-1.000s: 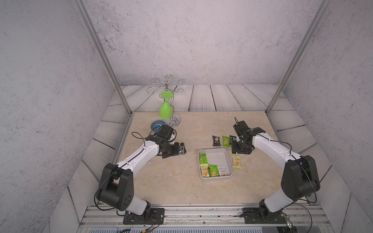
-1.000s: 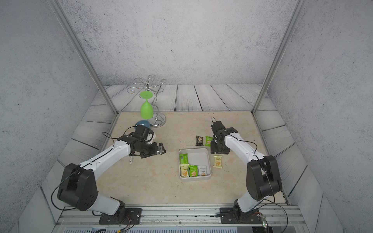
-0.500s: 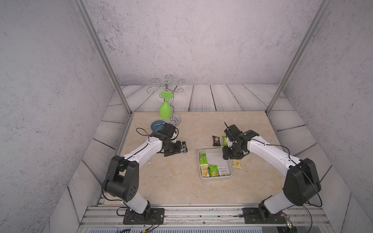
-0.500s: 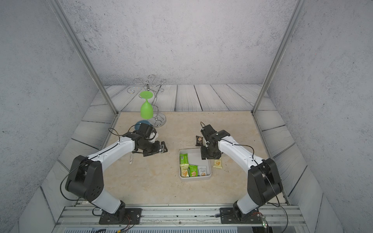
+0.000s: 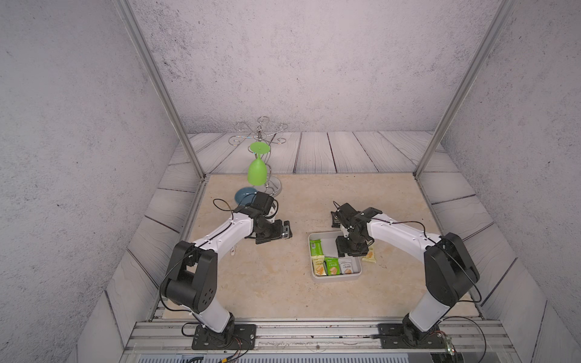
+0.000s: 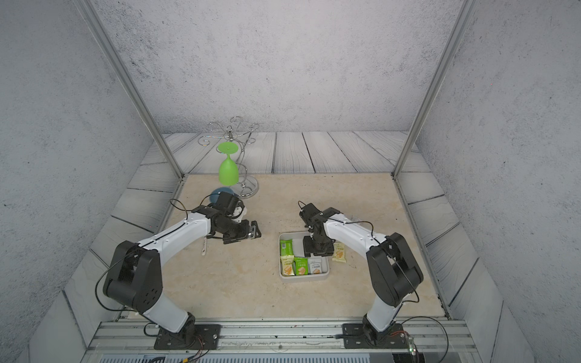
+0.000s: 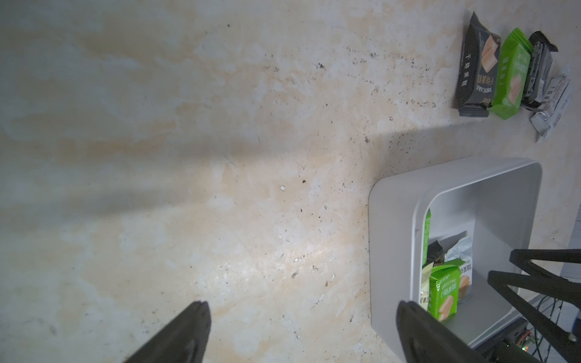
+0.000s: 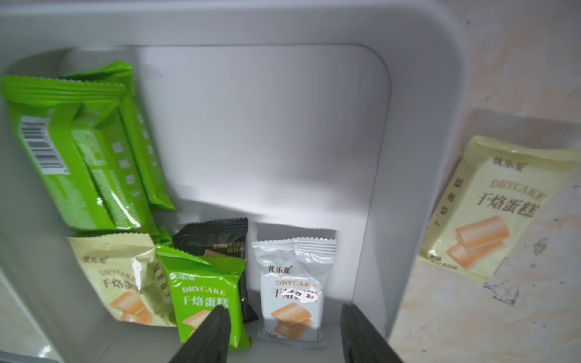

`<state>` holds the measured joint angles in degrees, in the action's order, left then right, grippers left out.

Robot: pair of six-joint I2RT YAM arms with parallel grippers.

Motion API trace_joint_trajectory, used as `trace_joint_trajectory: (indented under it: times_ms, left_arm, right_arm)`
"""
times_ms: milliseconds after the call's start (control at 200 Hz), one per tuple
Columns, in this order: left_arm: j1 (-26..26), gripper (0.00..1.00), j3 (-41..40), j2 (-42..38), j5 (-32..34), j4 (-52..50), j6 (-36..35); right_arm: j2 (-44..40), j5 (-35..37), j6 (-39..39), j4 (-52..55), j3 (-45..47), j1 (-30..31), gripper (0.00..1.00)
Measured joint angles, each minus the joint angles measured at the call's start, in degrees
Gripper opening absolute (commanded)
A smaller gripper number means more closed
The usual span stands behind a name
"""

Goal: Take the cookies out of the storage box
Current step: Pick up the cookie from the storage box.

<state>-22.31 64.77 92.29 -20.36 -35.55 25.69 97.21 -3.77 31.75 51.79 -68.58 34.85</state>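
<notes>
Cookies (image 5: pixel 332 266) lie both inside and outside the storage box (image 5: pixel 336 278), which stands on the beige table (image 5: pixel 267 298) right of centre. Inside it, a long green packet (image 5: pixel 316 250) lies along the left wall, barcode side up, with the edge of another green wrapper showing beneath it. Along the near wall lies a row of three: a pale yellow packet (image 5: pixel 318 267), a small green packet (image 8: pixel 204 283) and a white packet (image 8: pixel 292 283). A black packet (image 8: pixel 213 235) is tucked partly under the small green one.

Outside, a second pale yellow packet (image 5: pixel 369 256) lies flat on the table just beside the right wall. A row of four packets (image 7: pixel 511 75), black, green, black and white, lies beyond the far wall, mostly hidden behind the right arm in both top views.

The right gripper (image 5: pixel 352 251) hangs over the right half of the box, pointing down, its jaws spread and holding nothing. In the right wrist view the white packet lies below the gap between them.

The left gripper (image 5: pixel 284 231) hovers low over bare table to the left of the box, jaws spread wide and empty.

At the far left, a green glass (image 5: pixel 257 171) hangs upside down from a chrome rack (image 5: pixel 262 135). A blue dish (image 5: pixel 243 195) sits by the rack's base, partly behind the left arm.
</notes>
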Motion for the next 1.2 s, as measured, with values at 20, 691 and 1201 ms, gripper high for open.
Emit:
trace_joint_trajectory:
  times_ms: [20,691,1201]
  left_arm:
    - [0.0,0.98,0.0,0.0,0.0,-0.1,0.0]
    - [0.0,0.98,-0.4,-1.3,0.2,-0.3,-0.3]
    - [0.0,0.98,-0.4,-1.9,0.6,-0.4,-0.6]
  right_arm:
    - [0.2,0.1,0.1,-0.1,0.2,0.1,0.61]
    - [4.2,1.3,2.4,-3.1,3.7,1.9,0.61]
    - [7.5,1.9,2.9,-2.6,2.6,2.2,0.6]
